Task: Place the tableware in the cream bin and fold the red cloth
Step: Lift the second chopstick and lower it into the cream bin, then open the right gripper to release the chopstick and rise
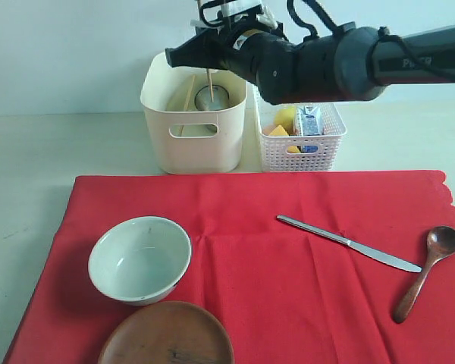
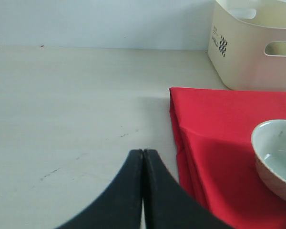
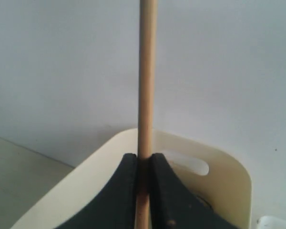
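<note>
With the right claw (image 3: pixel 144 162) pinched on the upright chopstick (image 3: pixel 147 71) above the cream bin (image 1: pixel 193 133) at the far side, lower straight inside the rim beside the steel cup (image 1: pixel 219 95) before letting go. Left claw (image 2: pixel 143 157) pressed shut, empty, over bare tabletop (image 2: pixel 62 119) at left.

Plain red cloth (image 1: pixel 288 288), cream bin (image 1: pixel 193 155)

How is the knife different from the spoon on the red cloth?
The knife is shiny silver; the spoon is brown wood. The knife is long and thin, while the spoon ends in a round scoop. The knife lies nearer the middle of the red cloth; the spoon lies by its scalloped edge. Both lie on the cloth, apart.
</note>
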You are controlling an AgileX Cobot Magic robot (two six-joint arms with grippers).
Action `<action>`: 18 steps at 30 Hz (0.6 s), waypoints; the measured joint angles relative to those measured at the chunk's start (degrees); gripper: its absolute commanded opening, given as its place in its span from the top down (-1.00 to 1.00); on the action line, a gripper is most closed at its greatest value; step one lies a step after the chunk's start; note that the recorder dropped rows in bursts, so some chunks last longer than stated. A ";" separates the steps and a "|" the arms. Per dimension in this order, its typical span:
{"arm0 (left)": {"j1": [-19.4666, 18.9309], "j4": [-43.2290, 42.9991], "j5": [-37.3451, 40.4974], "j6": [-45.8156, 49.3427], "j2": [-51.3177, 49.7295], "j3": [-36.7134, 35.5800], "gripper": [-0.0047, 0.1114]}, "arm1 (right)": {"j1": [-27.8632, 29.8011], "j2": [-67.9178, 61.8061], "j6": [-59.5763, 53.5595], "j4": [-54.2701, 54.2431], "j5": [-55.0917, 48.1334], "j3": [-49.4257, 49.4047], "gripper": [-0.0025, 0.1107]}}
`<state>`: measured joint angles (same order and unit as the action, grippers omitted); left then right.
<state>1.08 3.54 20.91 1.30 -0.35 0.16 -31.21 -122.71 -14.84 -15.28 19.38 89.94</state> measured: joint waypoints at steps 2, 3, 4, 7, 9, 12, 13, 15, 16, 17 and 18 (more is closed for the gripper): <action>0.00 0.00 0.00 0.00 0.00 0.00 0.92 | 0.00 -1.39 0.00 0.00 0.00 0.26 0.96; 0.00 0.00 0.00 0.00 0.00 0.00 0.92 | 0.00 -2.12 0.00 0.11 0.00 0.26 0.96; 0.00 0.00 0.00 0.00 0.00 0.00 0.92 | 0.00 -2.69 0.00 0.11 0.00 0.26 0.96; 0.00 0.00 0.00 0.00 0.00 0.00 0.92 | 0.00 -4.06 -0.76 0.11 -0.28 0.26 0.95; 0.00 0.00 0.00 0.00 0.00 0.00 0.92 | 0.00 -4.61 -1.63 0.22 -0.58 0.26 0.88; 0.00 0.00 0.00 0.00 0.00 0.00 0.92 | 0.00 -5.38 -2.29 0.22 -1.32 0.40 0.71; 0.00 0.00 0.00 0.00 0.00 0.00 0.92 | 0.00 -5.65 -2.42 0.22 -1.74 0.49 0.66; 0.00 0.00 0.00 0.00 0.00 0.00 0.92 | 0.00 -6.07 -2.56 0.22 -2.77 0.49 0.54; 0.00 0.00 0.00 0.00 0.00 0.00 0.92 | 0.00 -6.18 -2.56 0.22 -3.48 0.49 0.49; 0.00 0.00 0.00 0.00 0.00 0.00 0.92 | 0.00 -6.41 -2.56 0.22 -4.24 0.49 0.45; 0.00 0.00 0.00 0.00 0.00 0.00 0.92 | 0.00 -6.42 -2.86 0.22 -4.86 0.49 0.42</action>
<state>1.08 3.54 20.91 1.30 -0.35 0.16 -31.21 -129.13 -17.70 -15.07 14.52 90.42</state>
